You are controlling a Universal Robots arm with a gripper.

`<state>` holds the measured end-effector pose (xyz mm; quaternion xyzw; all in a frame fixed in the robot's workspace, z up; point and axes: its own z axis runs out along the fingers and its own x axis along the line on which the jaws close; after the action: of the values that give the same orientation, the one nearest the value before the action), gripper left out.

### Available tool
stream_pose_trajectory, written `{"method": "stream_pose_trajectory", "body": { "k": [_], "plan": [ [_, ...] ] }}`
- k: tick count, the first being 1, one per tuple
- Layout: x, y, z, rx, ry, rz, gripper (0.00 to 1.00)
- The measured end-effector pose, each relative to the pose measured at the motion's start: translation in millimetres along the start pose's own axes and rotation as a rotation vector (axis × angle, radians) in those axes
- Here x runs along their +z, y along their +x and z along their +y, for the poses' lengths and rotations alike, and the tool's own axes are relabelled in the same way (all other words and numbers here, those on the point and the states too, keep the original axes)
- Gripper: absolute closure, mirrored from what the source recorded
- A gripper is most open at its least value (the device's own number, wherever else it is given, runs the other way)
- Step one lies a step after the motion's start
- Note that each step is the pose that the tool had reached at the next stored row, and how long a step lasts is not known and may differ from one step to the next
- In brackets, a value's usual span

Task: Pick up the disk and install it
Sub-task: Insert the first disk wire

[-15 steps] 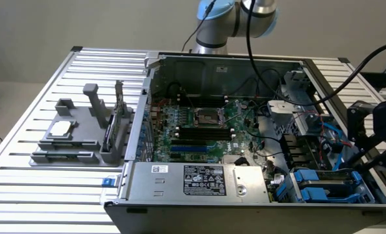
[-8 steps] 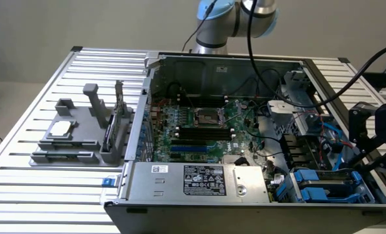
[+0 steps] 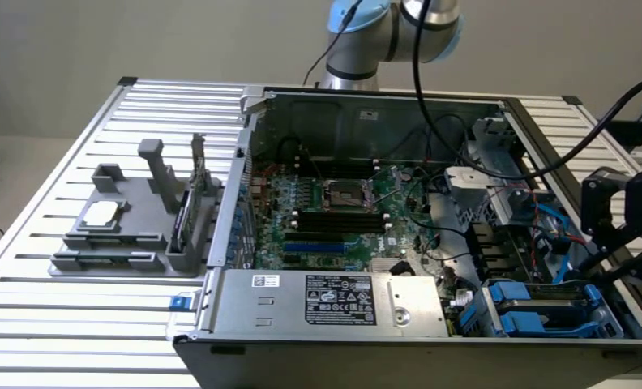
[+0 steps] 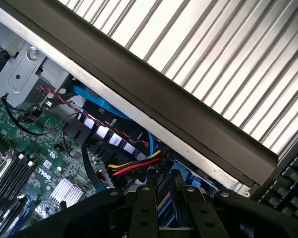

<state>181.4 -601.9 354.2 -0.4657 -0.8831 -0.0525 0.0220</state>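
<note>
The disk (image 4: 180,174) under the jaws shows only a sliver of blue frame; the rest is hidden behind them and the cables (image 4: 134,166). Just beside the jaws, a keyboard (image 4: 294,191) is cut off by the picture's edge. Well away from the jaws, the print on the box sticker (image 3: 343,298) is too small to read.

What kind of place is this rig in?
Probably a robotics lab bench for PC assembly: an open computer case sits on a slatted metal table, a grey parts fixture beside it, the arm mounted behind.
</note>
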Motion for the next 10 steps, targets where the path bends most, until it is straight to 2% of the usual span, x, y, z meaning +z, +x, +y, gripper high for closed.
{"method": "stream_pose_trajectory", "body": {
  "k": [10],
  "plan": [
    [0.7, -3.3, -2.6, 0.026, -0.0132, 0.0142, 0.75]
  ]
}}
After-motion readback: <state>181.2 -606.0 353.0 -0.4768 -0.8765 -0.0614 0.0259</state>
